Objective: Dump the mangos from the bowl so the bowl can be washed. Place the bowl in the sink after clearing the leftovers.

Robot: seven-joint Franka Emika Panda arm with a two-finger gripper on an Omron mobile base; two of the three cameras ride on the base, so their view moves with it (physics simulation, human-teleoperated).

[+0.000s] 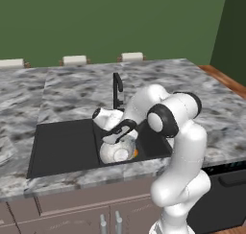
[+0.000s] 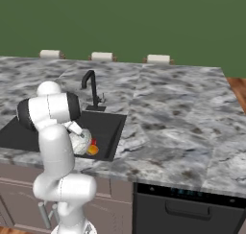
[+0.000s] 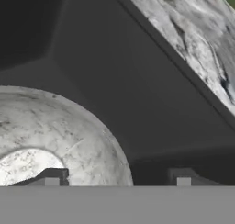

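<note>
The black sink (image 1: 62,146) is set into the marbled grey worktop (image 1: 72,84), and the white arm bends down over its right basin, just in front of the thin black faucet (image 1: 117,89). The bowl (image 1: 116,150) lies inside that basin, near the front right corner of the sink, tipped over so its pale underside faces outward. Just to the right of the bowl, touching or almost touching it, sits an orange mango (image 2: 92,150), with a bit of a red one (image 2: 94,142) behind it. The end effector (image 3: 117,181) hangs right over the bowl's rim, its two dark fingertips (image 3: 51,178) set wide apart; one tip sits over the bowl's underside, the other over the dark sink floor, gripping nothing.
</note>
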